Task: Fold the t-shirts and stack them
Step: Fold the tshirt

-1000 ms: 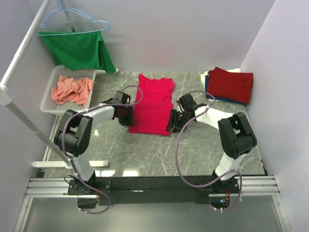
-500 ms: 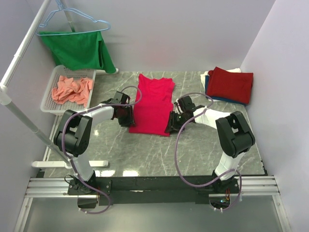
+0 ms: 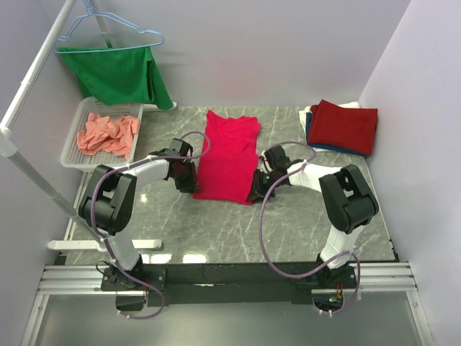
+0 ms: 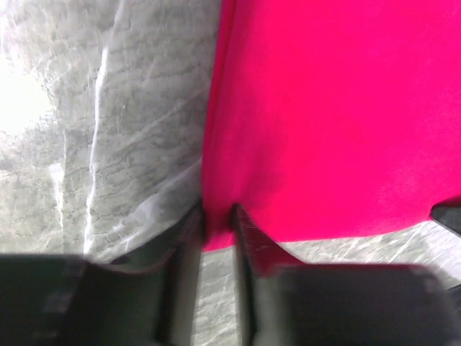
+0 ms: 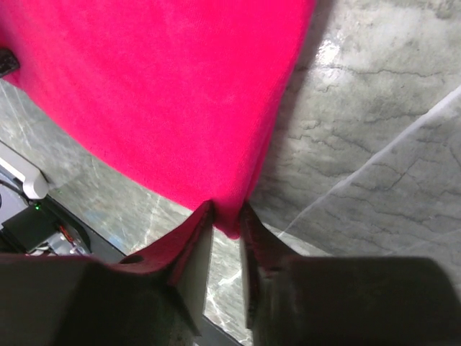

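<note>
A bright pinkish-red t-shirt [image 3: 229,155] lies lengthwise in the middle of the marble table, folded into a narrow strip. My left gripper [image 3: 189,184] sits at its near-left corner, and in the left wrist view [image 4: 217,225] the jaws pinch that corner of the red cloth [image 4: 324,115]. At the near-right corner is my right gripper [image 3: 256,193]; in the right wrist view [image 5: 226,216] it is shut on the tip of the red cloth [image 5: 166,94]. A salmon-orange t-shirt [image 3: 108,133] lies crumpled in the basket. A folded dark red t-shirt [image 3: 344,126] tops a pile at the back right.
A white basket [image 3: 70,148] stands at the left. A green cloth [image 3: 115,72] hangs on a hanger from the white rack pole [image 3: 32,176]. Blue [image 3: 311,133] and white [image 3: 305,115] cloth edges show under the dark red shirt. Purple walls close in behind and to the right.
My right gripper has moved in onto the shirt's near-right corner and its jaws have closed on it. The left jaws have tightened on the near-left corner.
</note>
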Motion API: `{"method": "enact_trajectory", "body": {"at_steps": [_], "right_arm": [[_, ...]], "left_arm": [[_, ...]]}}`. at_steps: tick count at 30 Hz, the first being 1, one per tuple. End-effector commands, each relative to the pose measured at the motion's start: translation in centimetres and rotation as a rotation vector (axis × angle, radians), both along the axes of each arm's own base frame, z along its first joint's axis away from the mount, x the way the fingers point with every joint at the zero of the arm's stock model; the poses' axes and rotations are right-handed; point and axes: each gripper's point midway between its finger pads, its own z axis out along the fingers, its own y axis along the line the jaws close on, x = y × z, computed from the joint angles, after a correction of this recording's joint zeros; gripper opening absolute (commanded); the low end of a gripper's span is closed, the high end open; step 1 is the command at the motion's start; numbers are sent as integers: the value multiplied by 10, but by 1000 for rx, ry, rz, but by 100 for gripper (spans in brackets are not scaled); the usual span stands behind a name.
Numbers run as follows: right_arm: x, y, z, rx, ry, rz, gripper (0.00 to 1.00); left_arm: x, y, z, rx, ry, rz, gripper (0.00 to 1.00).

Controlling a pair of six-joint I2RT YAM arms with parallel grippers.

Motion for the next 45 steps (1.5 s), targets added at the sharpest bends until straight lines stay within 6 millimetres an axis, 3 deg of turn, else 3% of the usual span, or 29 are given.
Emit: {"method": "enact_trajectory", "body": {"at_steps": [1,2,3,5,8,12,19,25,29,32,37,41,45], "right_arm": [[-7,0,-14,-21,32,14,23],[-7,0,-15,-23,33,12,16],[-9,0,-17,-28,44,12,12],[-7,-1,-17,-35,41,10,0],[-12,-3,-16,-42,48,9,0],[-25,-10,-8,-63,46,26,0],[-72,-28,0,-77,75,39,0],[-112,-25,13,-71,74,76,0],[-127,-20,31,-71,34,95,0],[-130,-17,47,-53,11,98,0],[-119,-10,83,-23,-66,85,0],[-106,-9,108,-38,-121,84,0],[-82,-8,135,-73,-205,65,0]], "left_arm": [[-18,0,-2,-24,49,-5,20],[-20,-3,-3,-42,59,-9,15],[-21,-4,-4,-50,64,-11,3],[-23,-8,-4,-65,65,-16,1],[-30,-5,-1,-69,62,-9,1],[-55,0,1,-65,91,-2,1],[-111,-9,25,-40,91,-27,1],[-154,-9,29,-44,138,-9,1],[-173,-4,33,-46,153,9,1],[-179,-2,42,-54,142,24,1],[-176,0,65,-58,100,34,1],[-159,-1,92,-37,37,39,1],[-137,2,110,15,-29,70,1]]}}
